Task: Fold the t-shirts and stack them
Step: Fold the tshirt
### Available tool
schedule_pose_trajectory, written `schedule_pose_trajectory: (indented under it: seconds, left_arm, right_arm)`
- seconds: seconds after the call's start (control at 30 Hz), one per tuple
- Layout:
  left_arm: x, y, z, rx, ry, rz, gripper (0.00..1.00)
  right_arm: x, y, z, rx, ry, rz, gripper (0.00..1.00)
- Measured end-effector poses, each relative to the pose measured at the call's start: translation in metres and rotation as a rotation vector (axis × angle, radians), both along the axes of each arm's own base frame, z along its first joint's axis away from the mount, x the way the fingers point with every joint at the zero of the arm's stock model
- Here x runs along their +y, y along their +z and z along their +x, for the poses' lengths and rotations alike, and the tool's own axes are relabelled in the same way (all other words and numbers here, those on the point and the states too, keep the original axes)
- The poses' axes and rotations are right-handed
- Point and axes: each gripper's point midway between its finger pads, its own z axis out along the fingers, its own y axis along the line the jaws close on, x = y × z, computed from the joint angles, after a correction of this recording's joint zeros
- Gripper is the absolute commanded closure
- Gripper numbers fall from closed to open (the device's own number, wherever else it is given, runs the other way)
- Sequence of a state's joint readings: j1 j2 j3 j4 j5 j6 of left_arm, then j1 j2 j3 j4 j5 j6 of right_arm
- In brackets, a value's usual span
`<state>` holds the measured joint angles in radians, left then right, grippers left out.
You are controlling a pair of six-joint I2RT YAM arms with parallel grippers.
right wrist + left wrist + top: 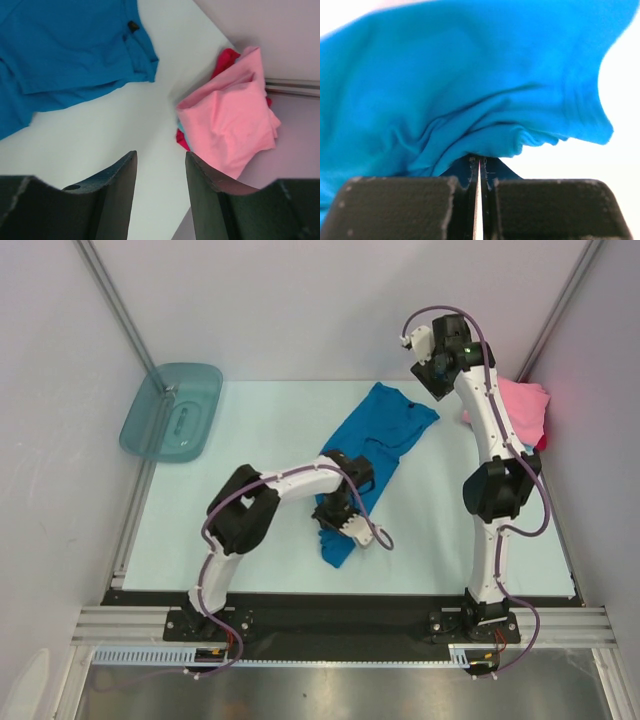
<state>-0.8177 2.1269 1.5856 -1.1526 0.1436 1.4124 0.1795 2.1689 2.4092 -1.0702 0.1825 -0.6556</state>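
Fabric of blue t-shirt (445,85) pinched in closed left gripper (479,171), right gripper (161,161) parted and empty, dark collar label (133,26) unreadable

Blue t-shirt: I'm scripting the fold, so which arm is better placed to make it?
Left, most likely. The left pincer is shut on the near end of the blue t-shirt. The right pincer hangs open and empty above the table, near the pink t-shirt.
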Motion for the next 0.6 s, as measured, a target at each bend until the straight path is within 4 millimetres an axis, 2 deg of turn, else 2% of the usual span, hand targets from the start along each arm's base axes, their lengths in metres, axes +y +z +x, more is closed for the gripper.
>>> schedule_pose_trajectory:
  seconds: [0.2,0.37,0.47,0.53,0.6]
  left_arm:
    - [-0.078,0.002,-0.039,0.06,-0.131,-0.121,1.0]
    - [-0.126,0.004,-0.064,0.06,-0.213,-0.246,1.0]
    - [-0.137,0.005,-0.066,0.041,-0.194,-0.264,1.0]
    - [-0.134,0.005,-0.063,0.035,-0.142,-0.246,1.0]
    - [-0.119,0.005,-0.052,0.03,-0.04,-0.205,1.0]
  right_arm:
    - [0.02,-0.011,-0.019,0.073,0.053,0.085,0.52]
    - [0.034,-0.011,-0.036,0.108,0.077,0.158,0.52]
    - [0.039,-0.007,-0.045,0.111,0.082,0.191,0.52]
    - [0.042,-0.006,-0.053,0.12,0.088,0.209,0.52]
    - [0.045,-0.009,-0.061,0.134,0.092,0.226,0.52]
